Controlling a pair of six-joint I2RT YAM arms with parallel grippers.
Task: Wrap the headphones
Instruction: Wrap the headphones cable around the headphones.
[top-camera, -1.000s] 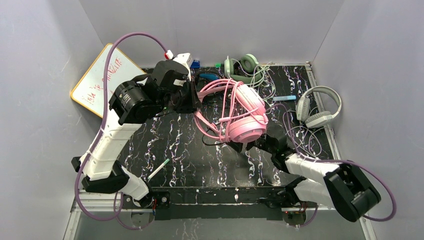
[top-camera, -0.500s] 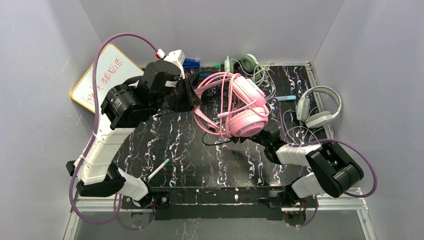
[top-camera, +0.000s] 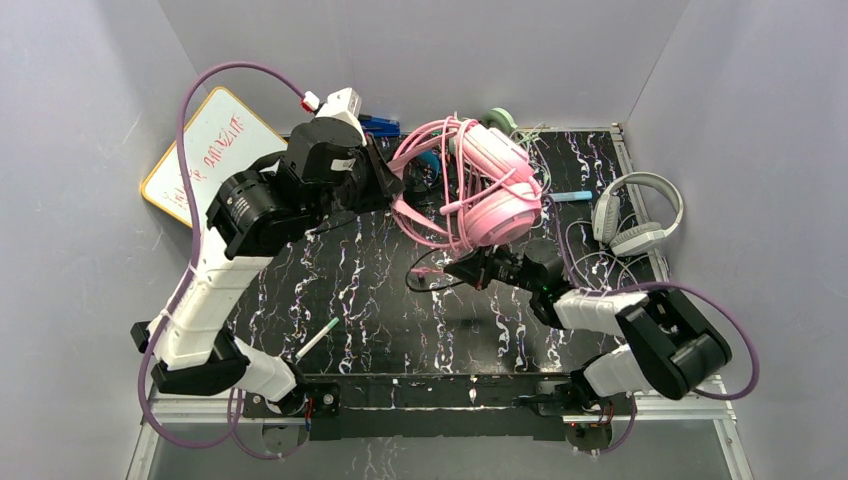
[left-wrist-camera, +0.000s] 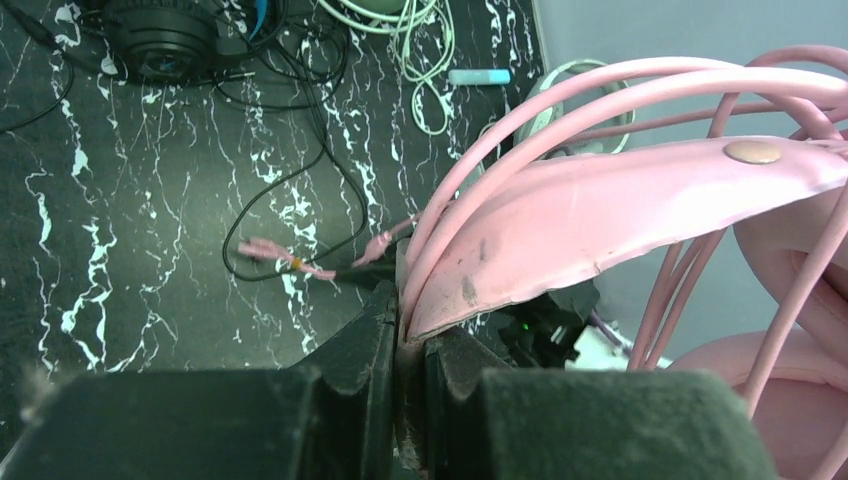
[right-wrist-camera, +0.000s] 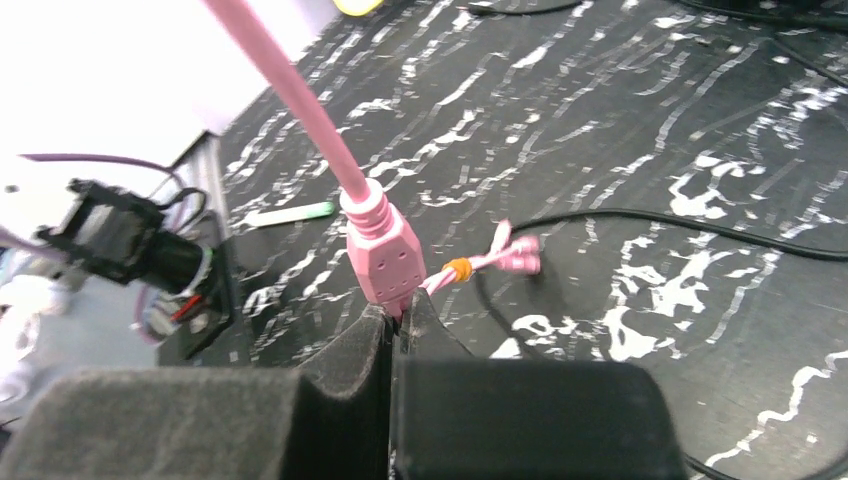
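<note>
The pink headphones (top-camera: 487, 183) hang above the black marbled table (top-camera: 380, 300), their cord looped several times around the headband and cups. My left gripper (top-camera: 385, 186) is shut on the pink headband's inner strap (left-wrist-camera: 600, 200), pinched between the jaws (left-wrist-camera: 408, 322). My right gripper (top-camera: 466, 270) is shut on the pink cord's junction block (right-wrist-camera: 385, 258), just below the cups. The pink cord (right-wrist-camera: 290, 95) rises from the block. Its pink plugs (right-wrist-camera: 508, 260) with an orange band trail beside the fingertips. White-grey headphones (top-camera: 640, 212) lie at the right edge.
A green-white headset (top-camera: 497, 120) and a black headset (left-wrist-camera: 165, 40) lie at the back, cords tangled. A black cord (right-wrist-camera: 680, 225) crosses the table under the pink set. A whiteboard (top-camera: 205, 155) leans back left. A green-tipped marker (top-camera: 317, 338) lies near the front.
My right gripper swung left under the cups and shut on the cord's junction block. The left arm carried the pink headphones up and toward the back wall.
</note>
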